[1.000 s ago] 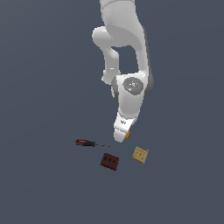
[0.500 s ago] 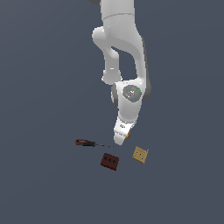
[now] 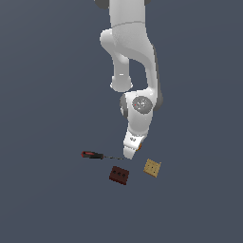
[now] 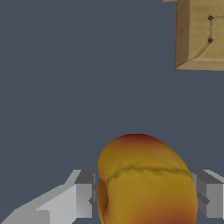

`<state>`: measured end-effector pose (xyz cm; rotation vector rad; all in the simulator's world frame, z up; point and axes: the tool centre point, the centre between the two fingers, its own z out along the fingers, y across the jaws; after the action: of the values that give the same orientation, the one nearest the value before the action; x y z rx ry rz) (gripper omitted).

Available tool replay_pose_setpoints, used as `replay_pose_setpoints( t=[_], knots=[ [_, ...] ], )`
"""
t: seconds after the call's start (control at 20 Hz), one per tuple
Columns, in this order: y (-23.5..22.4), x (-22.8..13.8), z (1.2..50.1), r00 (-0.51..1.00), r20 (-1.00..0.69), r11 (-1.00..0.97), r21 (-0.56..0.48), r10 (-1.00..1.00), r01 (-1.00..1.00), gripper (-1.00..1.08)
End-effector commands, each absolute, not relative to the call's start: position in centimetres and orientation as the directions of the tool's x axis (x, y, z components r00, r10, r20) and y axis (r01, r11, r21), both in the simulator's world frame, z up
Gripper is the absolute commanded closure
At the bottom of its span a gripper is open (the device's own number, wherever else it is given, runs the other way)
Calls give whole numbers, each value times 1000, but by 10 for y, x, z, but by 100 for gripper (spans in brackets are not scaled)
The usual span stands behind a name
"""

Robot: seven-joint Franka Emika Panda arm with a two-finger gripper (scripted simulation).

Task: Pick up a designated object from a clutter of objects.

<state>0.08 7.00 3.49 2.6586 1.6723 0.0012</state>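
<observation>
Reaching steeply down over the desk (image 3: pixel 42 199), the white arm (image 3: pixel 130 57) brings its gripper (image 4: pixel 144 194) to the middle of the clutter, and the relation that matters is plain in the wrist view: the ball (image 4: pixel 144 179) sits squarely between the two fingers (image 4: pixel 83 194), one finger on each side, with the jaws spread and narrow slivers of gap showing at either flank. Whether the pads already touch it I cannot tell. So the gripper is open around the ball, not yet clamped, and my judgement is that the coming move is a straight close.

In the exterior view the brown block (image 3: pixel 119 175) lies just near of the gripper, the tan tile (image 3: pixel 152 167) to its right, the screwdriver (image 3: pixel 97 155) to its left, pointing toward it.

The ball is orange-yellow, reddening toward its crown, with a shallow crease across it, fruit-like and rounded.
</observation>
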Motion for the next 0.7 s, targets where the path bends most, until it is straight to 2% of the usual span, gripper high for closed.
replay_pose_setpoints(
  t=[0.0,0.65],
  knots=[
    [70,0,34,432,0,-432,0,902,902,108],
    [75,0,48,433,0,-433,1,901,901,108]
  ],
)
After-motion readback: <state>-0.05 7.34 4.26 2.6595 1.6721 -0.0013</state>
